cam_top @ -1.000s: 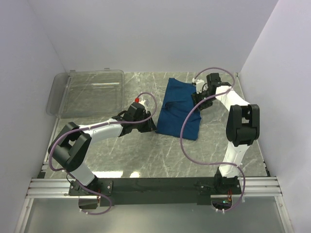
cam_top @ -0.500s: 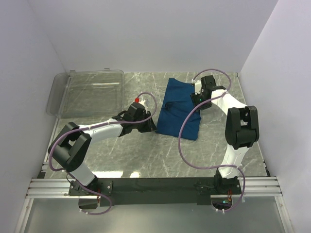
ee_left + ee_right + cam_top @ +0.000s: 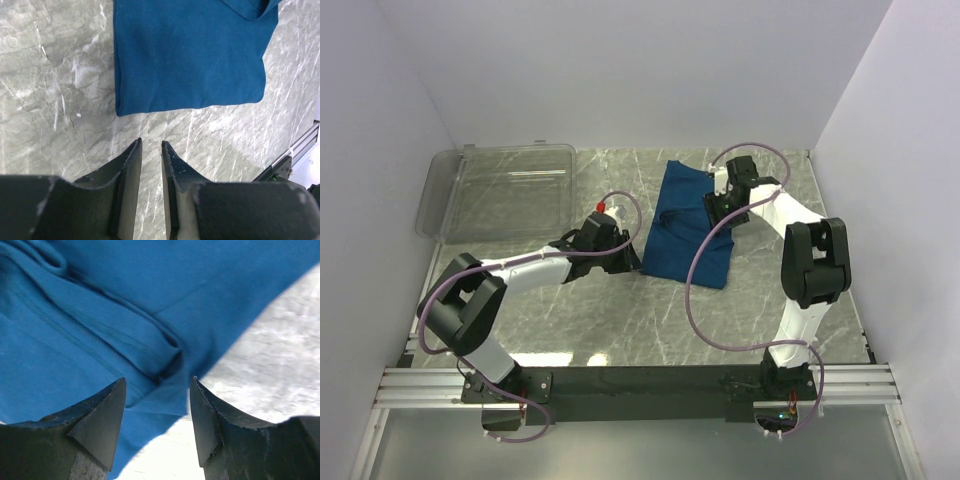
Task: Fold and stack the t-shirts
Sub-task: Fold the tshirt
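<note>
Our right gripper (image 3: 157,385) has its jaws spread fairly wide, nothing pinched yet. The dark blue t-shirt (image 3: 125,300) lies right under them, with a bunched fold between the tips. We'd drop straight down and close on every layer. Our left gripper (image 3: 150,150) is a narrow, empty slit over the marble table (image 3: 50,100), with the shirt's corner just ahead.

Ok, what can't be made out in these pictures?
The t-shirt: any chest print is out of sight in every view, the cloth being folded; the left wrist view's top edge cuts off its far end.
The right gripper: whether it touches the cloth; too close in its wrist view, covered by the wrist overhead.
The left gripper: overhead, its wrist hides the jaws.
</note>
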